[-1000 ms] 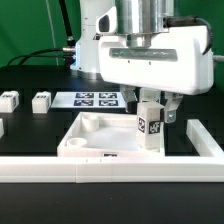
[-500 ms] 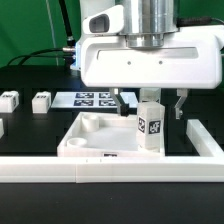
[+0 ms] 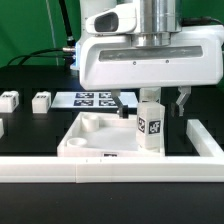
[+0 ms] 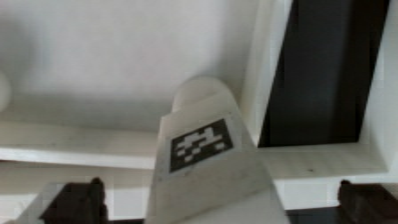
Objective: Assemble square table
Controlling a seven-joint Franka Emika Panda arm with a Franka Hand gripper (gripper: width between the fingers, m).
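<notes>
Currently the claw is hanging wide open over the square table slab and gripping nothing. Its two dark fingers are standing clear on either side of an upright leg block, with a visible gap on each side.

The leg block is standing in the slab's corner pocket toward the exterior view's right, its tag facing the camera. The slab is lying flat on the black tabletop, rim up, just behind the long white border rail running along the front. A small tag is showing on the slab's front edge.

Two loose leg blocks are sitting well apart from the slab, toward the exterior view's left and behind it. The marker board is lying flat behind the slab, partly hidden by the arm.

In the wrist view the leg block is rising between the fingertips — neither one is touching it.
</notes>
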